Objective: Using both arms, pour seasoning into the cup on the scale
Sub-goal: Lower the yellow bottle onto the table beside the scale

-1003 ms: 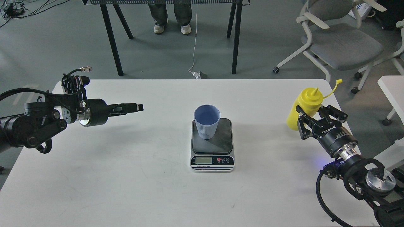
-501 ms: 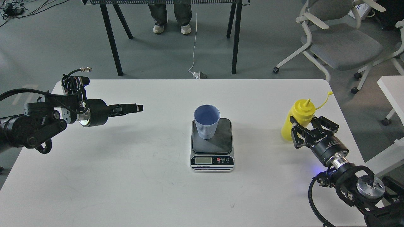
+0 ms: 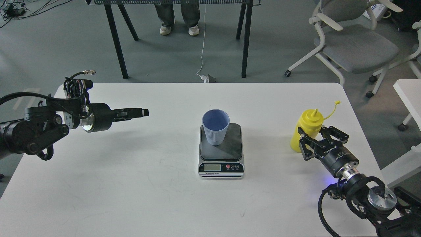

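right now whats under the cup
The cup stands on the rear left part of the scale platform. The platform patch directly beneath the cup's base is hidden. The cup's inside looks empty.

surface [image 3: 131, 184]: carries the scale, cup and bottle; both arms reach in over it.
scale [image 3: 221, 154]: at the centre of the surface, its screen at the 6 o'clock end.
cup [image 3: 215, 126]: upright on the scale, toward its 11 o'clock corner.
bottle [image 3: 304, 130]: at 3 o'clock from the scale, well apart, near the surface's right edge.
right claw [image 3: 318, 136]: at the bottle's 5 o'clock side, fingers on either side of it.
left claw [image 3: 141, 112]: at 9 o'clock from the cup, well apart.
chair [image 3: 355, 42]: beyond the surface at 1 o'clock.
table legs [image 3: 115, 39]: beyond the surface at 12 o'clock.
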Robot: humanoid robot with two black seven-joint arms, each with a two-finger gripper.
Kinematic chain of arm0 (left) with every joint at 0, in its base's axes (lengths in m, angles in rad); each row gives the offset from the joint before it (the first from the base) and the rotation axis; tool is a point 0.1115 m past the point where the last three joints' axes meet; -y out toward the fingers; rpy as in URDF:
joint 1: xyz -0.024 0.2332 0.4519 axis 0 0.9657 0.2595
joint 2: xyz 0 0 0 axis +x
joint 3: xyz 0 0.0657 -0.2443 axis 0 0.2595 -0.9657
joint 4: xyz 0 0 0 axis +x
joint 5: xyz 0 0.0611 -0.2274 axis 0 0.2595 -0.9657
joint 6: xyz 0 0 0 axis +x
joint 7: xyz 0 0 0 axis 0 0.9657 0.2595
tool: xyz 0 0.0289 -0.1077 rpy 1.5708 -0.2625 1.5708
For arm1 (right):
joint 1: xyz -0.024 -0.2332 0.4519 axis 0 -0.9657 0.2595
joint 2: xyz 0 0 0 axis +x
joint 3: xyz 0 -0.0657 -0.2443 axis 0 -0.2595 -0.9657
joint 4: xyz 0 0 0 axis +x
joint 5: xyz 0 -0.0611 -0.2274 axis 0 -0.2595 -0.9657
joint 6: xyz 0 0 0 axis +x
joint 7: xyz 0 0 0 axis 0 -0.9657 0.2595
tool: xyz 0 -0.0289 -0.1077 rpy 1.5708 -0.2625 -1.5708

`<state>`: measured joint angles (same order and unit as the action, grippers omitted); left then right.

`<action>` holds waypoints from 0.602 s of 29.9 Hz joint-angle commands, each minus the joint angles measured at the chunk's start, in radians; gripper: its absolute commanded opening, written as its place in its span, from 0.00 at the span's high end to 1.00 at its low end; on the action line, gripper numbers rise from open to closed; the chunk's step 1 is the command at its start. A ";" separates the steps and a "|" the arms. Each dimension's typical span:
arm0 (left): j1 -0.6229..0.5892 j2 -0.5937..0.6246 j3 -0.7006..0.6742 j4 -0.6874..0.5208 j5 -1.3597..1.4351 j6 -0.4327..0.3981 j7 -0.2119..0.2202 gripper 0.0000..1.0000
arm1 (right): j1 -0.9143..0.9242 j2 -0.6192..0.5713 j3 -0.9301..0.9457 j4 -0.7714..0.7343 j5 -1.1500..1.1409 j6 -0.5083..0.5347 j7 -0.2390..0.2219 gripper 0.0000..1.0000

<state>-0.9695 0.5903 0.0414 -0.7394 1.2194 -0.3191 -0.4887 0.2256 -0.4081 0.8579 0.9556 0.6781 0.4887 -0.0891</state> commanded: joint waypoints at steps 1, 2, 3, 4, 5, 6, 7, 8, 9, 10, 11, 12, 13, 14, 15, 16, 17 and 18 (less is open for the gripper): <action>0.000 0.000 0.000 0.000 0.000 0.000 0.000 0.27 | 0.001 0.000 0.001 0.000 -0.008 0.000 0.002 0.43; 0.000 0.000 0.000 0.000 0.000 0.000 0.000 0.27 | 0.001 0.000 0.001 0.000 -0.009 0.000 0.000 0.42; 0.000 0.000 0.000 0.000 0.000 0.000 0.000 0.27 | 0.000 0.000 0.001 0.000 -0.009 0.000 0.002 0.40; 0.000 0.000 0.000 0.000 0.000 0.000 0.000 0.27 | 0.000 0.000 0.001 0.002 -0.011 0.000 0.000 0.39; 0.000 0.000 0.000 0.000 0.000 0.000 0.000 0.27 | 0.000 0.000 0.001 0.002 -0.011 0.000 0.000 0.38; 0.000 0.000 0.000 0.000 0.000 0.000 0.000 0.27 | 0.001 0.000 0.001 0.003 -0.011 0.000 0.000 0.36; 0.000 0.000 0.000 0.000 0.000 0.000 0.000 0.27 | 0.001 0.000 0.001 0.003 -0.011 0.000 0.000 0.34; 0.000 0.000 0.000 0.000 0.000 0.000 0.000 0.27 | 0.001 -0.001 0.001 0.003 -0.011 0.000 0.000 0.31; 0.000 0.002 0.000 0.000 0.000 0.000 0.000 0.27 | 0.001 -0.001 0.001 0.003 -0.011 0.000 0.000 0.29; 0.000 0.002 0.000 0.000 0.000 -0.002 0.000 0.27 | 0.001 -0.001 0.001 0.005 -0.011 0.000 0.000 0.27; 0.000 0.002 0.001 0.000 0.000 -0.002 0.000 0.27 | 0.003 -0.001 0.003 0.005 -0.011 0.000 0.000 0.26; -0.002 0.000 0.008 0.000 -0.001 -0.002 0.000 0.27 | 0.003 -0.001 0.001 0.005 -0.011 0.000 0.002 0.23; -0.002 0.000 0.012 0.000 -0.001 -0.002 0.000 0.27 | 0.003 -0.001 0.003 0.005 -0.011 0.000 0.002 0.22; -0.002 0.000 0.014 0.000 -0.001 0.000 0.000 0.27 | 0.001 -0.001 0.003 0.005 -0.011 0.000 0.002 0.18; -0.002 0.000 0.014 0.000 -0.001 -0.002 0.000 0.27 | 0.000 -0.001 0.003 0.008 -0.011 0.000 0.002 0.14; -0.002 0.000 0.014 0.000 -0.001 -0.002 0.000 0.27 | 0.000 -0.001 0.003 0.008 -0.011 0.000 0.002 0.12; -0.002 0.000 0.014 0.000 -0.001 -0.002 0.000 0.27 | -0.002 -0.001 0.003 0.009 -0.011 0.000 0.002 0.10; -0.002 0.000 0.014 0.000 -0.001 0.000 0.000 0.27 | -0.003 -0.001 0.003 0.011 -0.011 0.000 0.002 0.07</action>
<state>-0.9708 0.5911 0.0546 -0.7394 1.2183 -0.3203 -0.4887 0.2264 -0.4095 0.8605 0.9631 0.6673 0.4887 -0.0876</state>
